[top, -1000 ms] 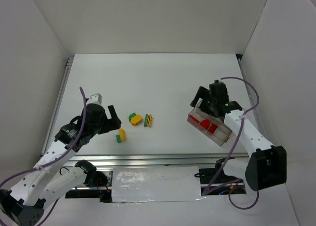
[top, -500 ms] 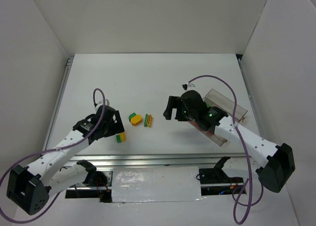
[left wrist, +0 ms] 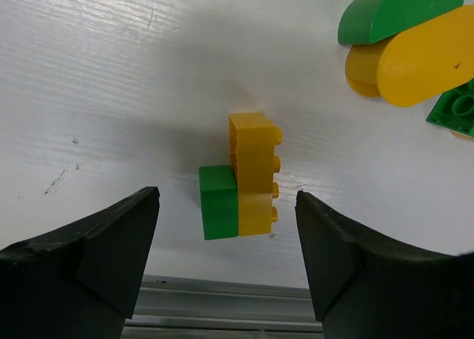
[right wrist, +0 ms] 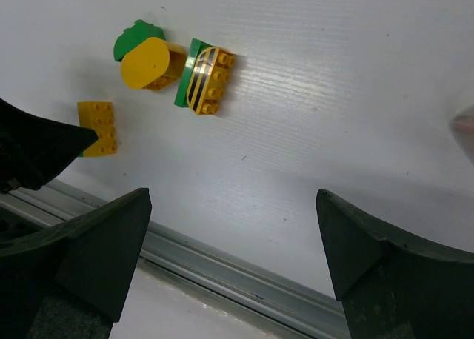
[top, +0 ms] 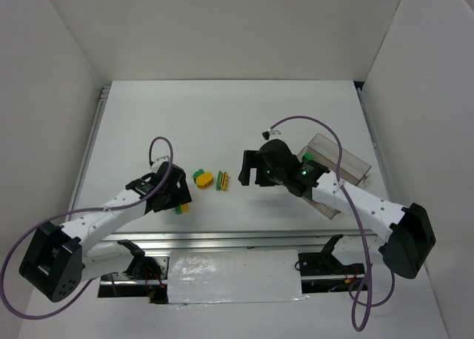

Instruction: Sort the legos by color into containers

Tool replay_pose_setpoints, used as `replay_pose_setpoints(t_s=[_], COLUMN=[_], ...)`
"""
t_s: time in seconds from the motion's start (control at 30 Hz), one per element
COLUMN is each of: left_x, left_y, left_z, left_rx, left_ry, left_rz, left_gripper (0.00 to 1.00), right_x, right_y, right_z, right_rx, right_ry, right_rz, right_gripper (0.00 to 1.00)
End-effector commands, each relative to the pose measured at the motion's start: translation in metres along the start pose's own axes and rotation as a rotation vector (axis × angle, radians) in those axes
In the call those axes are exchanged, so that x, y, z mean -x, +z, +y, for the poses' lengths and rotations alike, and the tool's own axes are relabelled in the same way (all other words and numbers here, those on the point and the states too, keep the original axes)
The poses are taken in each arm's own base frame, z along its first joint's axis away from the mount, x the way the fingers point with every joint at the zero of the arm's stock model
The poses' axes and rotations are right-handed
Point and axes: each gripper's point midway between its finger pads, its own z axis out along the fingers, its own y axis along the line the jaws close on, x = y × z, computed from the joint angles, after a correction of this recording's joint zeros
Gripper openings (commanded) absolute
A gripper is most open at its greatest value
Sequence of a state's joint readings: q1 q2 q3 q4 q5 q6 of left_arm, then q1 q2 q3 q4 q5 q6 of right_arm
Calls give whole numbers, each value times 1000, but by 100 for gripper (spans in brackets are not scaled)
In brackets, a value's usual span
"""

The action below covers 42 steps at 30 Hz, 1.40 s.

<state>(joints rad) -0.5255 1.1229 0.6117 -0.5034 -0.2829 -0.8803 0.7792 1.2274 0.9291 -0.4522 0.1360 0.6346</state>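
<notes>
A yellow brick joined to a green one (top: 182, 204) (left wrist: 248, 176) lies near the table's front edge. My left gripper (top: 178, 195) (left wrist: 227, 193) hangs over it, open, one finger on each side and neither touching. A rounded yellow and green pair (top: 202, 178) (right wrist: 148, 58) and a striped green-yellow brick (top: 222, 180) (right wrist: 206, 80) lie at mid-table. My right gripper (top: 248, 169) (right wrist: 233, 198) is open and empty, right of those legos. The clear container tray (top: 342, 161) sits at the right, partly hidden behind the right arm.
An aluminium rail (top: 222, 239) (right wrist: 244, 272) runs along the near edge, close below both grippers. White walls enclose the table on three sides. Purple cables (top: 304, 121) loop above both arms.
My left gripper has come down and right over the yellow-green brick, its jaws somewhat narrower. My right gripper has swung left, away from the tray, toward the middle legos.
</notes>
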Motion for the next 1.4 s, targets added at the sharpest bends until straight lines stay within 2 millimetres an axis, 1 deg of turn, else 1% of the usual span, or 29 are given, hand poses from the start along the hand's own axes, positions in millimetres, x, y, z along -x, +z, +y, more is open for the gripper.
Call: replay_pose_setpoints(t_s=[0.0, 0.17, 0.27, 0.3, 0.37, 0.4, 0.43, 0.47, 0.5, 0.57, 0.6, 0.63, 0.67, 0.7, 0.73, 0.77, 0.83, 0.87, 0.9, 0.93, 1.0, 1.03, 1.07, 1.1, 1.13, 1.17, 1.2, 1.23, 1.37], left_x=[-3, -11, -17, -17, -18, -19, -18, -19, -19, -17, -15, -18, -11, -10, -16, -8, -11, -7, -9, -6, -6, -5, -8, -7, -8, -12, -12, -11, -5], left_y=[9, 17, 22, 23, 24, 25, 24, 24, 22, 18, 11, 5, -6, -14, -25, -41, -62, -77, -86, -101, -115, -120, -125, -131, -133, -138, -143, -147, -150], left_z=[-3, 0, 1, 0, -2, -3, -5, -6, -10, -23, -33, -44, -60, -70, -83, -96, -111, -115, -118, -123, -128, -129, -132, -135, -136, -139, -142, -143, -143], left_rx=[14, 48, 55, 49, 43, 42, 34, 28, 7, -69, -129, -205, -309, -376, -473, -573, -706, -765, -801, -861, -925, -944, -972, -990, -1003, -1030, -1049, -1059, -1022], left_ry=[-22, -15, -7, -7, -4, -1, 6, 9, 14, 52, 59, 104, 114, 131, 176, 186, 245, 256, 278, 301, 334, 354, 376, 397, 410, 431, 447, 452, 454], left_rz=[-12, 4, 14, 14, 21, 26, 24, 25, 25, 12, -6, 4, -48, -63, -54, -113, -141, -189, -210, -258, -291, -305, -299, -307, -305, -298, -311, -321, -349], left_gripper=[87, 86, 65, 50, 36, 27, 12, 5, 0, 0, 0, 0, 0, 0, 0, 0, 0, 0, 0, 0, 0, 0, 0, 0, 0, 0, 0, 0, 0], right_x=[10, 6, 5, 4, 4, 2, 2, 4, 1, -2, -1, -2, -5, 0, -2, 2, 7, 10, 12, 13, 15, 13, 11, 16, 7, 5, 2, -4, -21], right_y=[1, 2, 2, 2, 2, 3, 2, 2, 1, -1, -4, -7, -10, -14, -18, -21, -25, -27, -28, -29, -32, -35, -36, -37, -35, -34, -32, -30, -25], right_z=[10, 8, 7, 8, 8, 8, 9, 12, 18, 23, 32, 40, 44, 54, 62, 67, 74, 77, 79, 84, 93, 103, 110, 120, 125, 130, 134, 142, 154], right_rx=[30, 32, 36, 39, 49, 51, 57, 76, 117, 162, 214, 263, 299, 349, 393, 418, 441, 447, 452, 470, 499, 520, 528, 531, 506, 499, 491, 499, 506], right_ry=[-2, -7, -10, -12, -9, -9, 0, 4, -2, 5, 16, 22, 29, 50, 58, 68, 116, 136, 182, 200, 238, 232, 220, 209, 189, 178, 171, 160, 149], right_rz=[-46, -41, -41, -43, -45, -43, -45, -61, -47, -46, -49, -39, -31, -46, -30, -38, -39, -44, -45, -47, -42, -32, -27, -30, -13, -9, 1, 20, 52], right_gripper=[100, 100, 100, 100, 100, 100, 100, 100, 100, 100, 100, 100, 100, 100, 100, 100, 100, 100, 100, 100, 100, 100, 100, 100, 100, 100, 99, 100, 98])
